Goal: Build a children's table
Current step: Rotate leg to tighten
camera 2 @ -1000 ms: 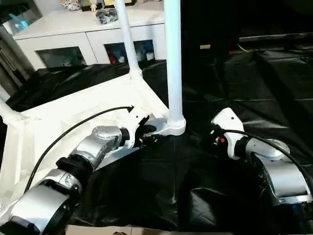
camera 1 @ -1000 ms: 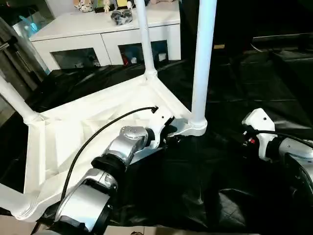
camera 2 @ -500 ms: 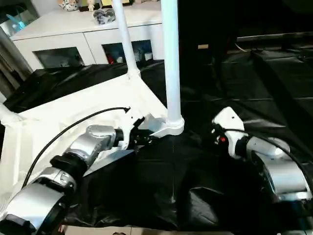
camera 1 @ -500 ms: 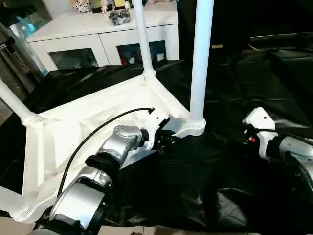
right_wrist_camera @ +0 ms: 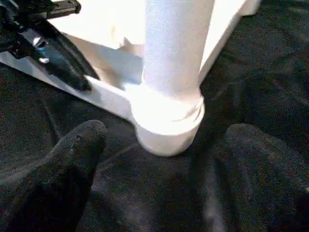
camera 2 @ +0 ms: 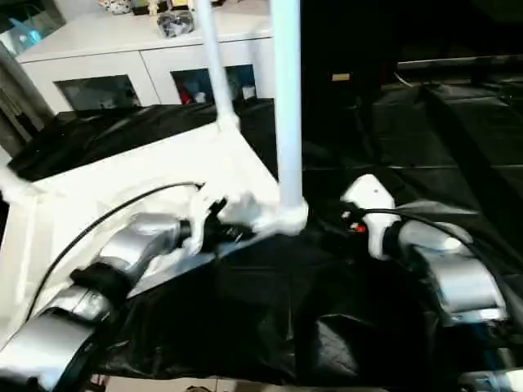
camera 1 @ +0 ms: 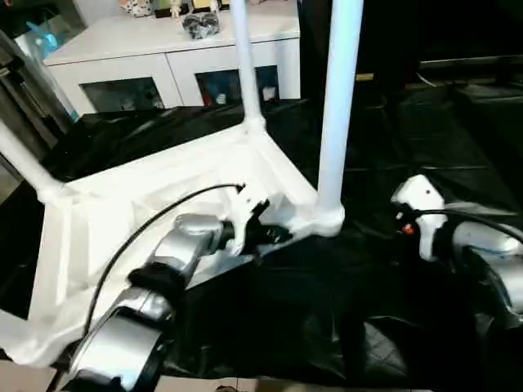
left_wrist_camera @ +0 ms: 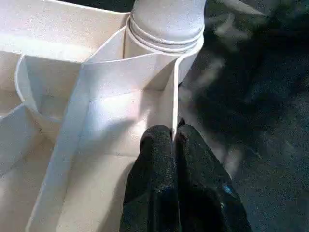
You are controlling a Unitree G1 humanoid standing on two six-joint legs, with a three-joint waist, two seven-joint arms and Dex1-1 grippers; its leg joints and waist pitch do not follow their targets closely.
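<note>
A black sheet (camera 1: 384, 294) covered the floor, and a white cabinet (camera 1: 163, 57) stood at the back. The tabletop (camera 1: 122, 204) lay upside down on the sheet with its legs standing up from the corner sockets; the nearest leg (camera 1: 335, 106) rose beside the robot's arms. The left gripper (left_wrist_camera: 174, 140) had its two black fingers pressed together on the thin edge wall of the tabletop, near that leg's socket. The right gripper (right_wrist_camera: 159, 145) was spread wide, one finger (right_wrist_camera: 72, 159) on each side of the socket, not touching it.

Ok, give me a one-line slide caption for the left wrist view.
Left gripper shut on the upturned tabletop's thin side wall, just below the corner socket holding a white leg.
</note>
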